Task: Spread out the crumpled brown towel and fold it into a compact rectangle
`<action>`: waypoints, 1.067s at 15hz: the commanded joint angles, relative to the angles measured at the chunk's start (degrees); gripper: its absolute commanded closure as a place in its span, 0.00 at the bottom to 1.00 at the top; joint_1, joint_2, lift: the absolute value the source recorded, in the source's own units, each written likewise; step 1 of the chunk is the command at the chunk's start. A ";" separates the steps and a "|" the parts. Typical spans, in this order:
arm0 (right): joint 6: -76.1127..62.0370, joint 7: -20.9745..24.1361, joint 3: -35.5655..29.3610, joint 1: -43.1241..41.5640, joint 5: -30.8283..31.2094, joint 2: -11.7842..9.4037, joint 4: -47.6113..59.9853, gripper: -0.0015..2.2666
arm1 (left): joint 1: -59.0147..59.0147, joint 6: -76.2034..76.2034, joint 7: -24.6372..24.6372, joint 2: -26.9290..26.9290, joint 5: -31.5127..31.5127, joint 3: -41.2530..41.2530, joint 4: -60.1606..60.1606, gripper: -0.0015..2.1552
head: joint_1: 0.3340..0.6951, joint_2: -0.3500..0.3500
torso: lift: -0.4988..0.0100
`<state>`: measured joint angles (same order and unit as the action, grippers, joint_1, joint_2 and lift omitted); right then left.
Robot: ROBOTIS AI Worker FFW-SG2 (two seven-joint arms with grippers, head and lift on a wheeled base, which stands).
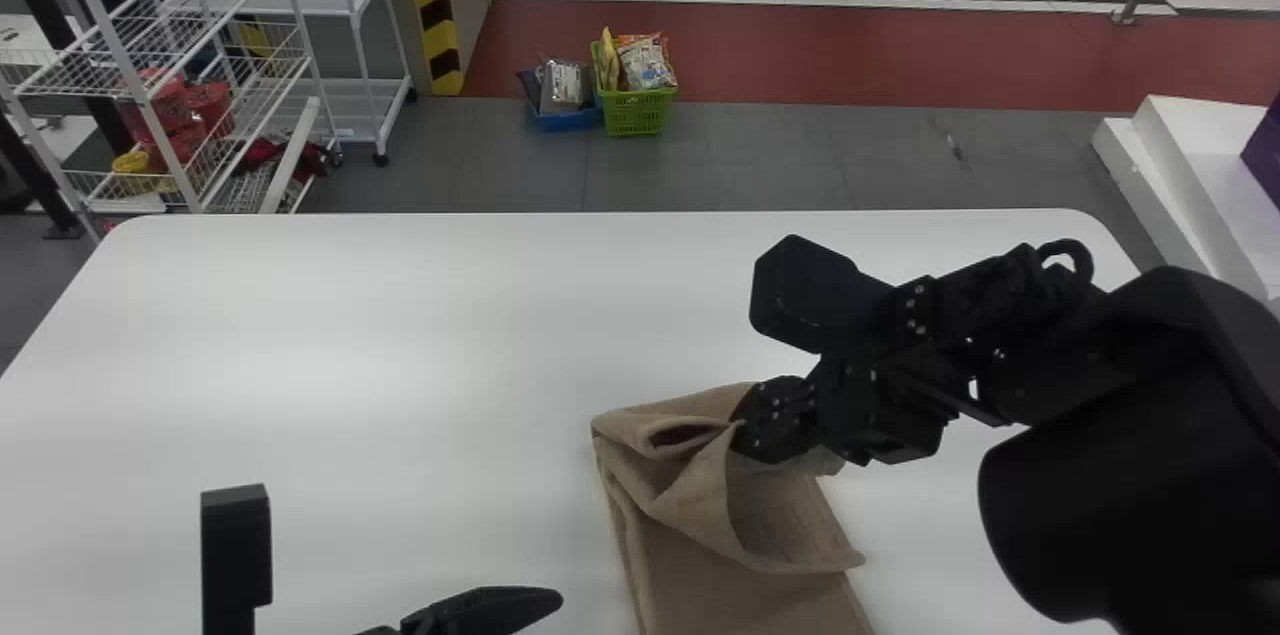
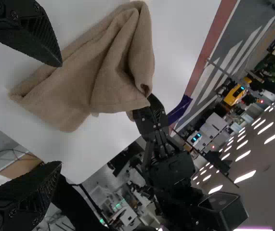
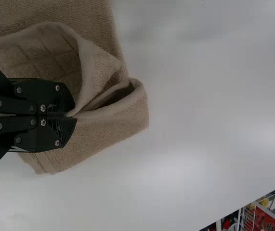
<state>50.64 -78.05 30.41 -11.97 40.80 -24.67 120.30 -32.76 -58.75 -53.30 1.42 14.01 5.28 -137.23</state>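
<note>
Your R claw (image 1: 745,425) is pinching the towel (image 1: 690,505), fingers pressed tog. on a bit of cloth at its far end, toward the table's R edge. Your L claw (image 1: 395,550) has its fingers spread wide w/ nothing b/w them; you've got it over the table, L of the towel & apart from it.

The towel's on the R half of the table (image 1: 350,335), w/ its length running toward the near edge. You've a flatter layer underneath & a loose flap bunched over the far part, w/ a hollow fold opening just beside the R claw on its L. One corner of the flap pokes out past the towel's R side.

In your way: the R arm (image 1: 1120,435). It comes across the table's R edge & blocks your head view of part of the table there, & the R claw overlaps the towel's far R part.

Beyond the far edge you've got a green basket (image 1: 638,112) w/ packets (image 1: 645,62), touching a blue basket (image 1: 568,121), both on the floor. Off the far L corner: a white rack (image 1: 124,65) w/ red stuff (image 1: 185,110), plus a yellow/blk post (image 1: 435,15). Past the far R corner: a white stand (image 1: 1180,175) w/ a purple thing (image 1: 1265,155).
</note>
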 commanded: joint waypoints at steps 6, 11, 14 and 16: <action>0.30 -0.28 0.70 -1.12 1.21 4.02 -2.61 0.61 | 3.85 1.83 0.22 0.51 -1.53 -6.34 7.86 0.05 | 1.00 0.41 | 0.73; 0.48 -0.28 0.70 -0.77 1.74 4.46 -2.61 0.61 | 5.25 1.83 0.92 0.86 -4.08 -11.17 10.14 0.05 | 1.00 0.37 | 0.73; 0.48 -0.28 0.79 -0.42 2.27 5.25 -2.61 0.61 | 5.87 2.01 1.45 0.86 -5.13 -13.72 10.67 0.05 | 1.00 0.33 | 0.73; 0.65 -0.28 0.97 -0.25 2.27 5.34 -2.61 0.61 | 6.66 3.77 1.80 0.86 -6.28 -14.95 11.99 0.05 | 1.00 0.31 | 0.73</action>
<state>51.13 -78.05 31.27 -12.37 43.01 -19.43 117.68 -26.60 -56.07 -51.63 2.28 8.49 -8.83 -126.10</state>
